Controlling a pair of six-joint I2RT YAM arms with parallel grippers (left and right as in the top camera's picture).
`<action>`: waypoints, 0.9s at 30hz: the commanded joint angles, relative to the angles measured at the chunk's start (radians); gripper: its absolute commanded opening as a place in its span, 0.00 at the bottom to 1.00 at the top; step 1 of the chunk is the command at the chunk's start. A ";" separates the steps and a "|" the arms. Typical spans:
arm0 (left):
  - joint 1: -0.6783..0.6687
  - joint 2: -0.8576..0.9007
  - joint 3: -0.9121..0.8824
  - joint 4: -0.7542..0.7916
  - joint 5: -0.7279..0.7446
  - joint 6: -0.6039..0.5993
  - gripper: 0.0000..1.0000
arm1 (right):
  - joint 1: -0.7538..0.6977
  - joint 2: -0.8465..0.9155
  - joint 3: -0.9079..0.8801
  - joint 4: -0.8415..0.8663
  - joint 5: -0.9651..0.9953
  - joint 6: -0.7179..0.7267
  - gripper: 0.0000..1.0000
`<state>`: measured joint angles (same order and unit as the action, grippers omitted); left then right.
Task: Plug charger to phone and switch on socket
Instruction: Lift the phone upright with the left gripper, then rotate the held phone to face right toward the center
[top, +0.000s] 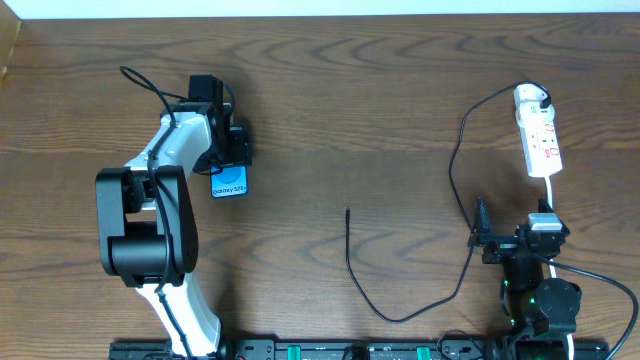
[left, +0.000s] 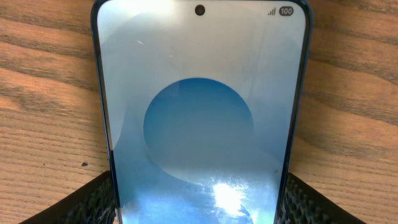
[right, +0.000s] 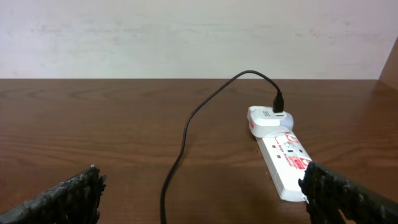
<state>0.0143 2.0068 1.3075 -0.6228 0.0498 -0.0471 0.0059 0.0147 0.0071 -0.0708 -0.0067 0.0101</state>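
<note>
The phone (top: 229, 183) lies flat on the wooden table, blue screen up; in the left wrist view the phone (left: 199, 112) fills the frame. My left gripper (top: 231, 168) (left: 199, 202) is shut on it, with the fingers (left: 93, 202) pressed against its two long edges. The charger (top: 400, 318) is a thin black cable. Its free plug tip (top: 348, 212) lies mid-table and its other end sits in a white adapter (right: 267, 119) on the socket (top: 542, 145) (right: 286, 162). My right gripper (top: 513, 224) (right: 202, 193) stands open just short of the socket, with the cable (right: 186, 130) on the table beneath it.
A white wall runs along the table's far edge. The left arm (top: 150, 220) takes up the near left, and a rail (top: 330, 350) lines the front edge. The socket's white cord (top: 549, 195) trails toward my right gripper.
</note>
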 joint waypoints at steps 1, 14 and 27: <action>0.002 0.013 -0.032 -0.011 -0.013 0.008 0.07 | -0.005 -0.005 -0.002 -0.005 0.001 -0.015 0.99; 0.002 -0.071 -0.018 -0.015 -0.013 0.008 0.08 | -0.005 -0.005 -0.002 -0.005 0.001 -0.015 0.99; 0.002 -0.208 -0.018 -0.039 0.027 0.008 0.07 | -0.005 -0.005 -0.002 -0.005 0.001 -0.015 0.99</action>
<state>0.0143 1.8332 1.2861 -0.6498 0.0502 -0.0479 0.0059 0.0147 0.0071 -0.0708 -0.0067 0.0097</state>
